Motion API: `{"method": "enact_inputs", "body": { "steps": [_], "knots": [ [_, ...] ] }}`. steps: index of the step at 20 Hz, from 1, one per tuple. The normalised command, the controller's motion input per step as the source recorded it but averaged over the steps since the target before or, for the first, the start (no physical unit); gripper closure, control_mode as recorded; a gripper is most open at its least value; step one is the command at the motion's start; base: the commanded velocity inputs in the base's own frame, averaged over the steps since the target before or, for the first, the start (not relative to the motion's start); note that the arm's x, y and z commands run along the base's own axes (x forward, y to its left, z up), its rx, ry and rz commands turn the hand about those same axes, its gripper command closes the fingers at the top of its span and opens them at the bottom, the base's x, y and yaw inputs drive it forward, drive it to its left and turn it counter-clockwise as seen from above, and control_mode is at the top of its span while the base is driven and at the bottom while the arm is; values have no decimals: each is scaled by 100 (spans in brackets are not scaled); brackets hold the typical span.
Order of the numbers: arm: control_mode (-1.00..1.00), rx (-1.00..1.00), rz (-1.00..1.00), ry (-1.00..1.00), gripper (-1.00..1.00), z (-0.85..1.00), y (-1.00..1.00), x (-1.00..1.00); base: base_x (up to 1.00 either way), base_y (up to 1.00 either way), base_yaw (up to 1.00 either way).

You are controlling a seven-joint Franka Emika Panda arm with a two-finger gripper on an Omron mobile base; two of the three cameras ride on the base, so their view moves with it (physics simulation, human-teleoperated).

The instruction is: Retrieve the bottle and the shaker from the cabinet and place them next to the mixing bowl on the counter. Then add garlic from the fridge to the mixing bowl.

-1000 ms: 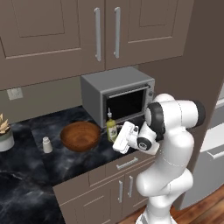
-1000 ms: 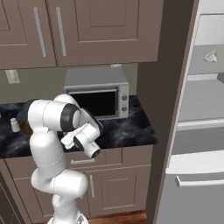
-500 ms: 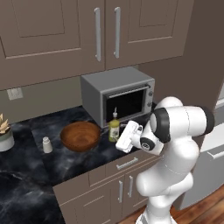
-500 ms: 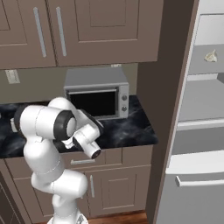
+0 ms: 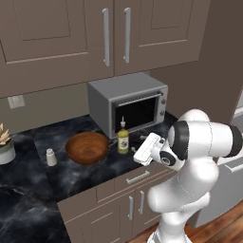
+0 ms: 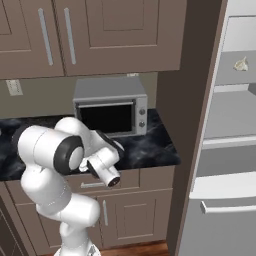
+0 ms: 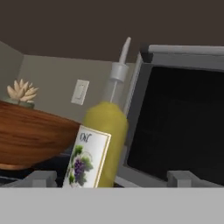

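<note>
The yellow bottle with its grey spout stands on the black counter, just right of the wooden mixing bowl. Left of the bowl stands the small white shaker. My gripper hovers open a short way right of the bottle, holding nothing. In the hand view the bottle stands straight ahead beyond the spread fingertips, with the bowl to its left. Overhead, the cabinet has both doors shut. Garlic lies on a shelf of the open fridge.
A grey microwave sits right behind the bottle. A potted succulent stands at the far left of the counter. The fridge stands to the right past a tall brown panel, its shelves showing.
The hand has drawn back to the right, away from the bottle, and the arm's shoulder has swung the same way. The bottle has rocked upright from a leftward lean; bowl and shaker stay put.
</note>
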Motion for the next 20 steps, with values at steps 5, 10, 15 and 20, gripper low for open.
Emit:
{"method": "enact_inputs", "body": {
  "steps": [5,10,15,20],
  "knots": [
    [-100,-2,0,10,-100,30,-34,-73,0,0,0],
    [-100,-1,0,22,-100,48,-77,-85,0,0,0],
    [-100,-2,0,17,-100,36,-80,-96,0,0,0],
    [-100,-15,2,12,-100,46,-73,-83,0,0,0]
  ]
}}
